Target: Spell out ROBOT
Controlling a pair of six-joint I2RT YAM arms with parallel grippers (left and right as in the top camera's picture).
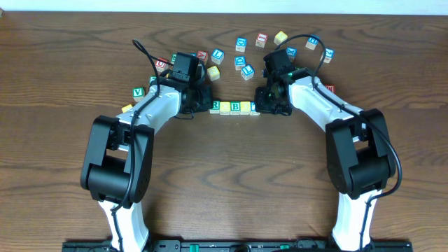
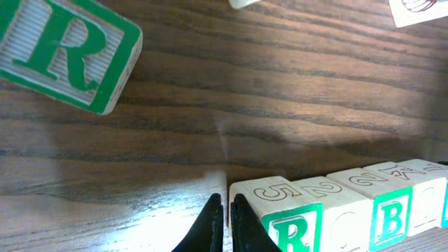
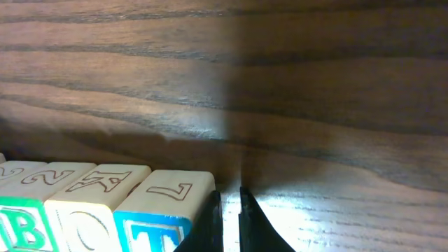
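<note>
**Item: letter row, R through T, on the wooden table point(image 1: 224, 161).**

- **Left end:** The green R cube point(image 2: 283, 213) stands at 3 o'clock of my left gripper point(image 2: 225, 208), just beside the nearer finger. I cannot tell whether it touches. My left fingers are pressed almost together and hold nothing.
- **Row, running toward 3 o'clock, side by side:** first yellow cube point(image 2: 346, 224), green B cube point(image 2: 390, 217), second yellow cube point(image 3: 94, 206), blue T cube point(image 3: 168, 206).
- **Right end:** The blue T cube sits at 9 o'clock of my right gripper point(image 3: 229, 203), just beside the nearer finger. These fingers stand narrow too, with a thin slit between them and nothing in it.

**Hidden or unclear**

- From overhead, my right gripper covers most of the blue T cube.
- The left wrist view cuts the row off just past the second yellow cube.
- The front letters on the two yellow cubes are faint round outlines, hard to read.
- The top faces carry outlined figures, among them 5, 2, K and 7.

**Surroundings**

- A loose green R cube point(image 2: 63, 49) lies askew at 10 o'clock of my left fingers, well apart from the row.
- Scattered cubes point(image 1: 240, 61) in blue, red and yellow lie at 12 o'clock of the row.
- A green V cube point(image 1: 138, 92) and a lone yellow cube point(image 1: 127, 108) lie at 9 o'clock, beyond my left arm.
</note>
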